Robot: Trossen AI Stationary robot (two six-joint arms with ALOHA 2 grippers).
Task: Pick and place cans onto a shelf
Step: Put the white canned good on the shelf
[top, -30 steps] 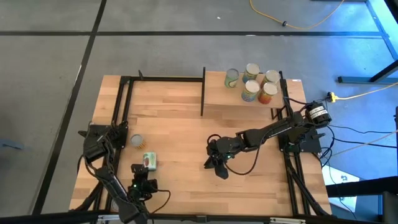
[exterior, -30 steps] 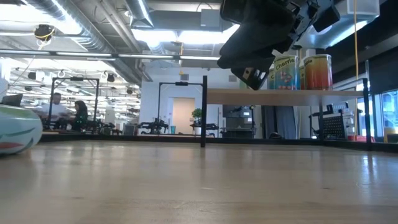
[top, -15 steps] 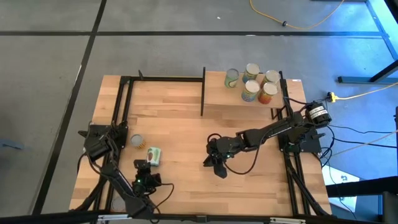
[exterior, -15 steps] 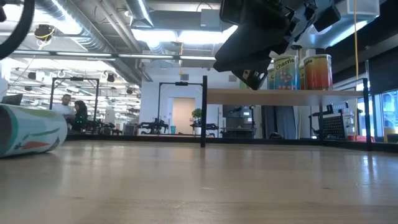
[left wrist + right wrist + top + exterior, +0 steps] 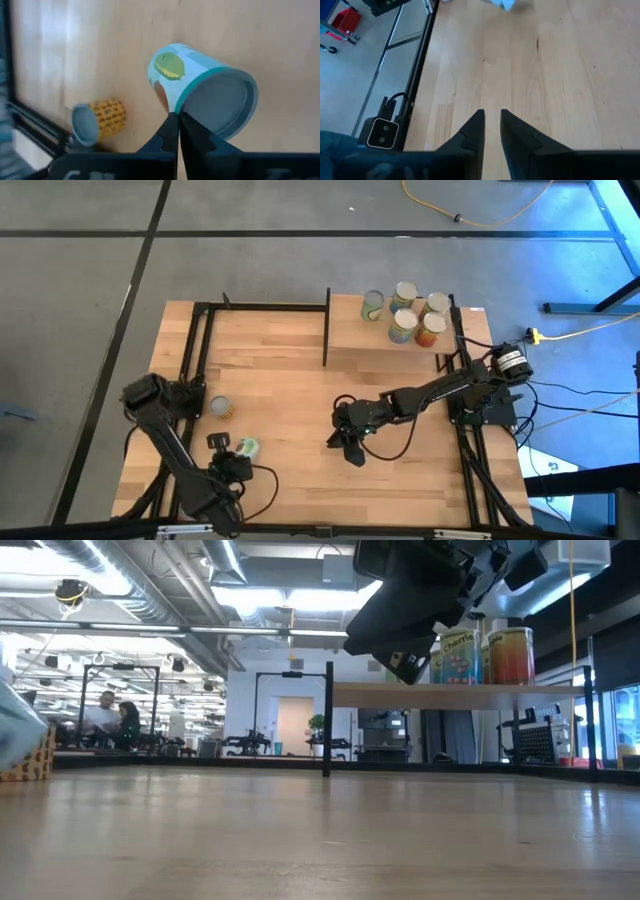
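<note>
Pale-blue can (image 5: 200, 97) lies on its side just before the left gripper (image 5: 178, 131), whose fingers are pressed together – it is not yet picked. Next, I judge, the jaws must spread around it. Right gripper (image 5: 348, 444), fingers slightly apart, holds nothing – well apart from the shelf (image 5: 350, 340)

cans (image 5: 485, 656) on shelf (image 5: 455, 694), arm above

Even overhead lighting, bright. Low view: ceiling light panels (image 5: 285, 595) glare; near tabletop (image 5: 320, 850) out of focus; motion-blurred can (image 5: 20, 735) at left edge. Left wrist view: overall blur, left edge smeared. High view: soft shadows beneath arms.
</note>
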